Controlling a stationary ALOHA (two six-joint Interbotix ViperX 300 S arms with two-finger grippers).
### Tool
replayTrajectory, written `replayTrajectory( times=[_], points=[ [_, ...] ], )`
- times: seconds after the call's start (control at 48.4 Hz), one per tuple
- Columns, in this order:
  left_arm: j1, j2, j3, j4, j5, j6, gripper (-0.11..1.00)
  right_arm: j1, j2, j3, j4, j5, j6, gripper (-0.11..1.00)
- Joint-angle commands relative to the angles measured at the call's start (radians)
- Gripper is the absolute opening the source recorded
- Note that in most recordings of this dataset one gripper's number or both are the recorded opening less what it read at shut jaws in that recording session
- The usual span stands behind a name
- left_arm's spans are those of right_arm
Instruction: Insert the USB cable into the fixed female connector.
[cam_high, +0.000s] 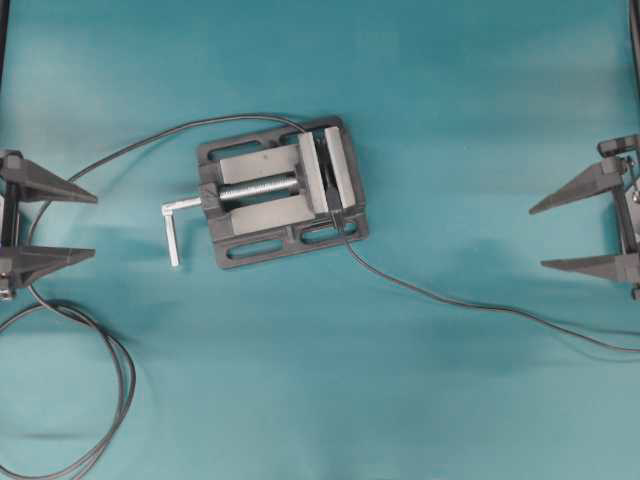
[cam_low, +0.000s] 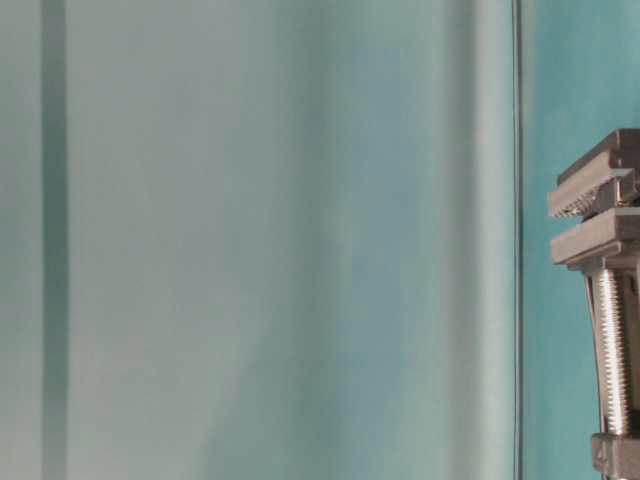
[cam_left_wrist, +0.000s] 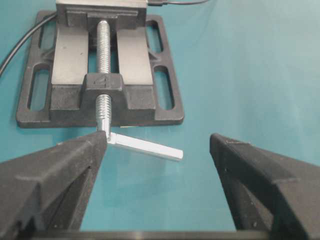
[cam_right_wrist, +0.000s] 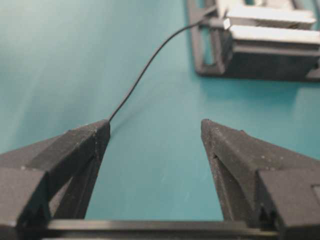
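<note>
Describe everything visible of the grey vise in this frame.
The vise is dull dark grey cast metal with a flat slotted base, lying on the teal table, left of centre in the overhead view. A bright threaded screw runs along its middle to a silver L-shaped handle sticking out toward the left gripper. Its paler jaws sit nearly closed at the far end. Thin black cables leave it at both ends of the jaw gap. No gripper touches it.

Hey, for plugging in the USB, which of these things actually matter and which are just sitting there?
Job:
USB cable
looped cable running to the vise, where the socket sits
left gripper and right gripper, both open

Just there:
grey vise, only the clamp
screw handle
teal table
</note>
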Motion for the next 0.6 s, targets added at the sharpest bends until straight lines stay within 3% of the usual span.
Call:
replayTrajectory(
  times=[0.0, 0.165, 0.579],
  points=[
    [0.002, 0.014, -0.014, 0.002, -0.008, -0.009, 1.00, -0.002, 0.005, 0.011, -0.009, 0.029, -0.008, 0.79],
    [0.002, 0.014, -0.014, 0.002, -0.008, -0.009, 1.00, -0.005, 0.005, 0.055, -0.031, -0.086, 0.002, 0.79],
    [0.002, 0.014, -0.014, 0.003, -0.008, -0.009, 1.00, -0.005, 0.003, 0.060, -0.032, -0.087, -0.005, 0.79]
  ],
)
